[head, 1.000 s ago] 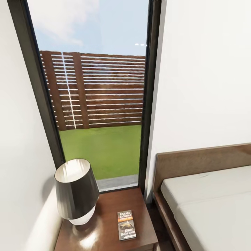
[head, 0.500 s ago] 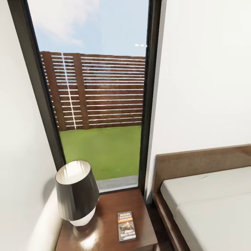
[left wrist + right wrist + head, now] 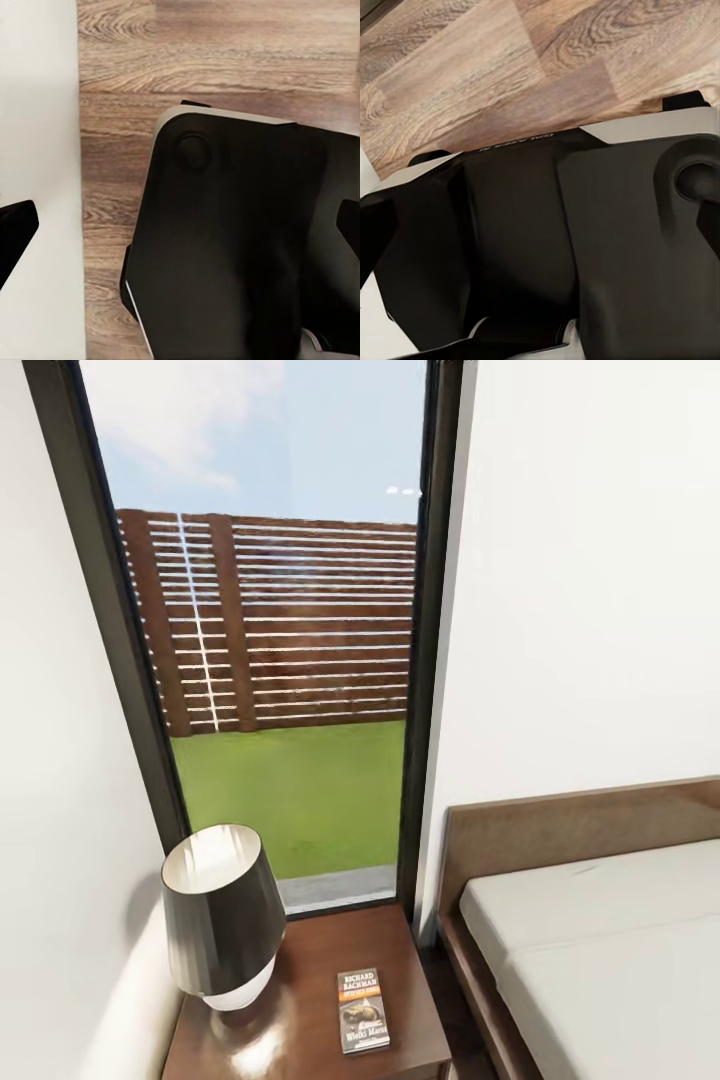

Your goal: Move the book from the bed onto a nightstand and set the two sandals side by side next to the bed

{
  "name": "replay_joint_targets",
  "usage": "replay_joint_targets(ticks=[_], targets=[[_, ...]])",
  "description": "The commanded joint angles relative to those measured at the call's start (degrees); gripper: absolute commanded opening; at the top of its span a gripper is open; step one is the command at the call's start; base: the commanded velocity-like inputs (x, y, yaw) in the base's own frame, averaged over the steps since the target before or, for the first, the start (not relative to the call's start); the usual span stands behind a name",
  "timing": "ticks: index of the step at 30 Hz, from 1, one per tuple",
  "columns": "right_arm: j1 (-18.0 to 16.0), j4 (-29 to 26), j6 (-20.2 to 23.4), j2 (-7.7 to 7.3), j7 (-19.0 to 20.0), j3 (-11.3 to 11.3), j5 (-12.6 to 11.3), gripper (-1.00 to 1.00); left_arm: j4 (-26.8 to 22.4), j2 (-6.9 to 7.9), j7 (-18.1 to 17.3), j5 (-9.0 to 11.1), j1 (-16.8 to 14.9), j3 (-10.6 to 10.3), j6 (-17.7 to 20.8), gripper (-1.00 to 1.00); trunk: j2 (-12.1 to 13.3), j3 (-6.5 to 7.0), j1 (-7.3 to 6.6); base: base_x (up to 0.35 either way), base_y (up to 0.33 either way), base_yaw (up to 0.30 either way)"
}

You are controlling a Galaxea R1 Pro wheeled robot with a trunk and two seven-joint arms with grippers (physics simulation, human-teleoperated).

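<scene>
Where your head camera looks down into the bedroom corner, the book point(image 3: 363, 1010) lies flat and face up on the nightstand point(image 3: 300, 970), towards the side nearer the bed point(image 3: 600, 950), its cover lettering readable and its orange band across the upper part. A lamp point(image 3: 222, 915) with a dark shade and a white base stands on the same top, beside the book but apart from it, close to the white wall. Behind the nightstand a tall window point(image 3: 290, 660) shows grass, a slatted brown fence and sky. The bed's off-white mattress and brown headboard sit just beside the nightstand, with a narrow dark gap between them. In your left wrist view, two dark fingertips point(image 3: 13, 229) show at opposite edges with a wide gap and nothing between them, over the robot's black base point(image 3: 240, 247) and the plank floor point(image 3: 217, 52). In your right wrist view I cannot tell how that gripper stands; you see black robot body over wood floor.
</scene>
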Motion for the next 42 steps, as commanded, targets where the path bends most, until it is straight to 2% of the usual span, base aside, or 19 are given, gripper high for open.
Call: replay_joint_targets(ticks=[1, 18, 29, 42], targets=[[-0.03, -0.02, 0.19, 0.01, 0.12, -0.49, 0.48, 1.0, -0.09, 0.05, 0.4, 0.55, 0.02, -0.49, -0.13, 1.0, 0.36, 0.12, -0.22, 0.0, 0.0, 0.0], [0.01, -0.05, 0.19, -0.01, 0.12, -0.49, 0.48, 1.0, 0.08, 0.11, 0.4, 0.57, 0.02, -0.49, -0.19, 1.0, 7.18, 3.17, -3.95, 0.0, 0.0, 0.0], [0.01, -0.05, 0.19, -0.03, 0.13, -0.49, 0.48, 1.0, 4.85, 0.03, 0.4, 0.71, 0.02, -0.48, -0.31, 1.0, 11.59, 5.14, -6.37, 0.0, 0.0, 0.0], [0.01, -0.05, 0.2, -0.03, 0.13, -0.49, 0.48, 1.0, 5.96, 0.02, 0.4, 0.62, 0.02, -0.47, -1.6, 1.0, 16.8, 7.48, -9.22, 0.0, 0.0, 0.0]])
